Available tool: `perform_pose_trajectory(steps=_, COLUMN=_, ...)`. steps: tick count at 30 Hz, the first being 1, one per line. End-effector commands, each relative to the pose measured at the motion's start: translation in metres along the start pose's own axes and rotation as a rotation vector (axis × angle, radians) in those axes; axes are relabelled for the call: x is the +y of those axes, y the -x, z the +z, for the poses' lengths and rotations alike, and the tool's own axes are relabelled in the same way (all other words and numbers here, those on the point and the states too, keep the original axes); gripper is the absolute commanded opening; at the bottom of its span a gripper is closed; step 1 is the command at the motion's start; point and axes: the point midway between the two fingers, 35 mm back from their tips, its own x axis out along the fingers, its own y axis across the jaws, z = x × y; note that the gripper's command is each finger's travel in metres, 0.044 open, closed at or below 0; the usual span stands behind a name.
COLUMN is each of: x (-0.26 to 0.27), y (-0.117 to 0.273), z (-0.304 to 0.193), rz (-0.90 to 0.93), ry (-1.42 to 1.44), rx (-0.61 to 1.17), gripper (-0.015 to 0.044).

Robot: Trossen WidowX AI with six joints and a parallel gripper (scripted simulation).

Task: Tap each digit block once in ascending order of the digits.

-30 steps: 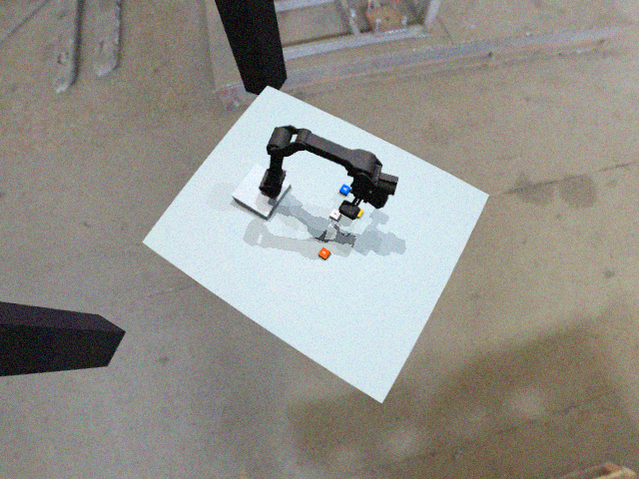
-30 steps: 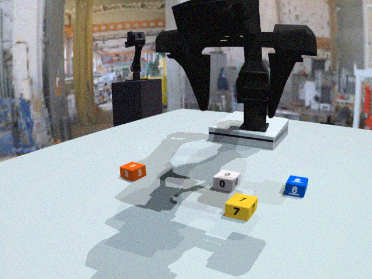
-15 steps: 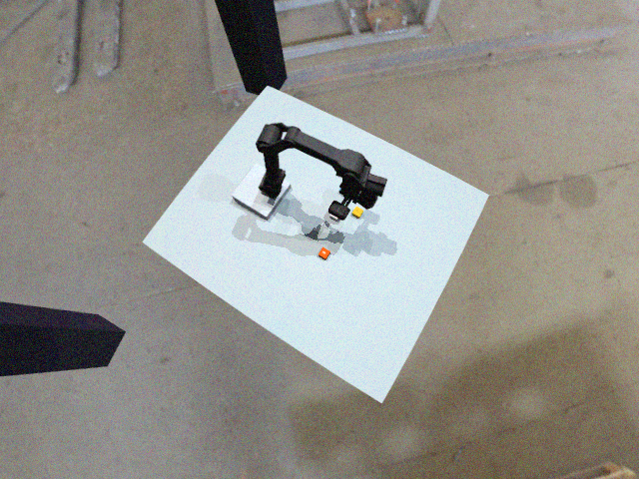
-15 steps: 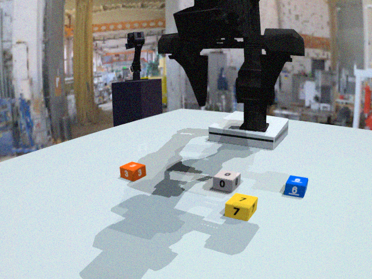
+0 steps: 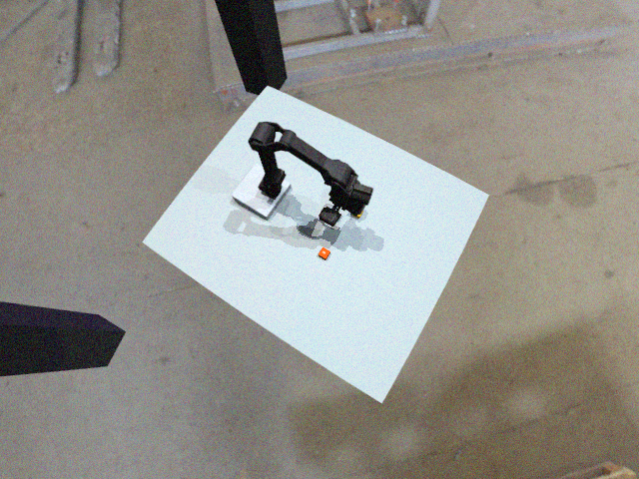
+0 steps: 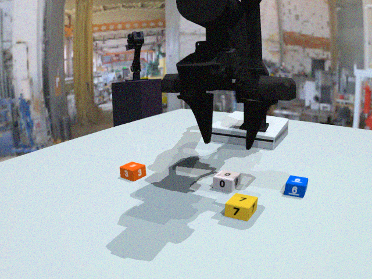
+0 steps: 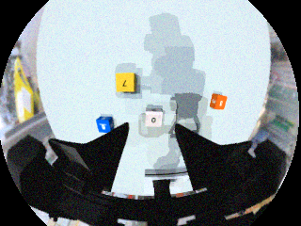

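My gripper point(image 6: 227, 145) point(image 7: 151, 126) is open and empty, fingers pointing down above the table. In the wrist view the white block marked 0 point(image 6: 226, 181) point(image 7: 153, 118) shows between the fingertips, which hang higher than it. The orange block marked 3 point(image 5: 323, 252) point(image 6: 132, 171) point(image 7: 218, 102) sits apart to the right in the wrist view. The blue block marked 6 point(image 6: 296, 186) point(image 7: 104, 124) is beside the left fingertip there. The yellow block marked 7 point(image 5: 359, 215) point(image 6: 241, 207) point(image 7: 126, 82) lies beyond the white one. The arm hides the white and blue blocks in the top view.
The arm's white base plate point(image 5: 247, 199) point(image 6: 278, 126) stands on the pale table point(image 5: 360, 329) point(image 6: 75, 240). The arm casts shadows around the white block and toward the orange one. Dark pillars stand beyond the table's edges.
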Motion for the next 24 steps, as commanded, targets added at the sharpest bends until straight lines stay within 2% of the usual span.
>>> perform_pose_trajectory(steps=1, x=-0.001, y=-0.025, z=-0.007, rz=0.000, ry=0.002, rx=0.020, gripper=0.0137)
perform_pose_trajectory(steps=6, x=-0.001, y=-0.025, z=-0.007, rz=0.000, ry=0.002, rx=0.020, gripper=0.0020)
perform_pose_trajectory(steps=24, x=-0.001, y=-0.038, z=-0.007, rz=0.000, ry=0.002, rx=0.020, gripper=0.0020)
